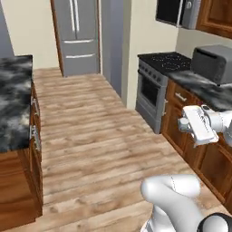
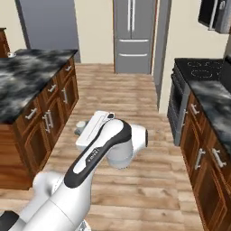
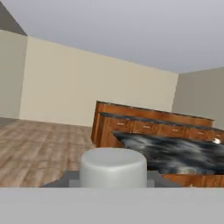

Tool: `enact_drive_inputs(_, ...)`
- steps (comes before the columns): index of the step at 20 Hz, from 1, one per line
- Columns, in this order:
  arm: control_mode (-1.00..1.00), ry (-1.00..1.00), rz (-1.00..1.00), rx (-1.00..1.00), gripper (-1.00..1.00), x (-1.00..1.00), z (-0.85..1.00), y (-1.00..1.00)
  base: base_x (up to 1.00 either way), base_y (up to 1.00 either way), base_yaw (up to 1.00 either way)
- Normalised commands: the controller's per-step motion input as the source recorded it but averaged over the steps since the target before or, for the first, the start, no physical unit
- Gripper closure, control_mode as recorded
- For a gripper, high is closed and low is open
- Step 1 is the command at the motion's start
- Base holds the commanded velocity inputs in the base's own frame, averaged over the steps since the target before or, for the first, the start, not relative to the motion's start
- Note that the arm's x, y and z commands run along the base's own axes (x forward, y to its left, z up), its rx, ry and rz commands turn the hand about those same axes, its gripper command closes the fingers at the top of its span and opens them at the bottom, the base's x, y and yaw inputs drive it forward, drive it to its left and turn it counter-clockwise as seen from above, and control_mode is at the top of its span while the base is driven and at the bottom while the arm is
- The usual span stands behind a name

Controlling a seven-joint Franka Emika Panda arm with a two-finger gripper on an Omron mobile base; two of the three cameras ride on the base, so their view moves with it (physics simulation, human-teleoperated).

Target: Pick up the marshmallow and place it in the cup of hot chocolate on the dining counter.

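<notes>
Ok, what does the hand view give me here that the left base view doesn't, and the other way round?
Hand view: the marshmallow close up, the fingers shut on it, and a marbled counter on reddish wood ahead.
Left base view: the fridge, the stove, a grey countertop oven and the white arm from outside.
Both: plank floor, cream walls, and a marbled top on wood cabinets; I cannot tell whether it is the same counter.

Marshmallow [image 3: 113,168] — white stubby cylinder, upright, close at bottom of hand view. Bench [image 3: 175,153] — black-grey marbled slab with pale veins on reddish wood base, beyond marshmallow, past wood floor.
</notes>
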Motion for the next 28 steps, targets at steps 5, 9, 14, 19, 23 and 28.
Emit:
enact_drive_inputs(5,1.0,0.0,0.0,0.0,1.0,0.0,0.0,0.0,0.13,0.23,0.87)
enact_drive_inputs(9,1.0,0.0,0.0,0.0,1.0,0.0,0.0,0.0,0.3,0.67,0.61)
enact_drive_inputs(14,1.0,0.0,0.0,0.0,1.0,0.0,0.0,0.0,0.26,1.0,0.37)
enact_drive_inputs(19,1.0,0.0,0.0,0.0,1.0,0.0,0.0,0.0,0.49,1.0,0.05)
enact_drive_inputs(23,1.0,0.0,0.0,0.0,1.0,0.0,0.0,0.0,0.59,1.0,0.0)
enact_drive_inputs(28,1.0,0.0,0.0,0.0,1.0,0.0,0.0,0.0,0.76,1.0,-0.03)
